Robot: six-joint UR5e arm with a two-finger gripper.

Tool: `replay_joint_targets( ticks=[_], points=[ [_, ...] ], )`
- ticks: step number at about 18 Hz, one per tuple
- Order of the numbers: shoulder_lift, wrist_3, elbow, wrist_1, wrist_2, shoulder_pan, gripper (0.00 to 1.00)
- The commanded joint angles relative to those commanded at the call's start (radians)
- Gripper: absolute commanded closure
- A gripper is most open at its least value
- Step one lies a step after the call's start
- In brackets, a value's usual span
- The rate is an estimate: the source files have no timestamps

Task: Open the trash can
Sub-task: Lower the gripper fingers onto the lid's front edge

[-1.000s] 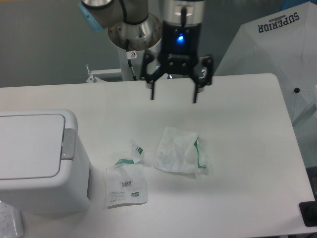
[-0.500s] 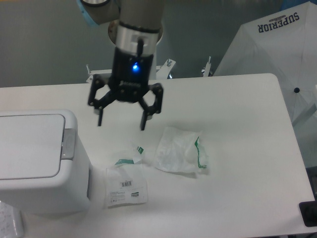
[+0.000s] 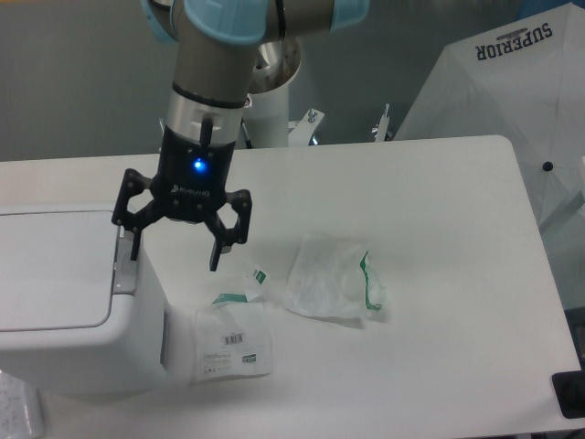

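The gripper (image 3: pixel 175 255) has swept from the table's far edge toward the trash can (image 3: pixel 73 302), coming forward and down as it went. A second ago it hung well apart from the can, beyond the plastic bag (image 3: pixel 331 279); half a second ago it was midway. Now it hangs over the can's right edge, jaws spread as before, one fingertip just beside the grey button strip (image 3: pixel 126 263).
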Motion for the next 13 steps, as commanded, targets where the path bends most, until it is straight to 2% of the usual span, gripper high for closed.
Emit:
replay_joint_targets(
  ticks=[13],
  points=[
    [-0.014, 0.002, 0.000, 0.000, 0.024, -0.009, 0.00]
  ],
)
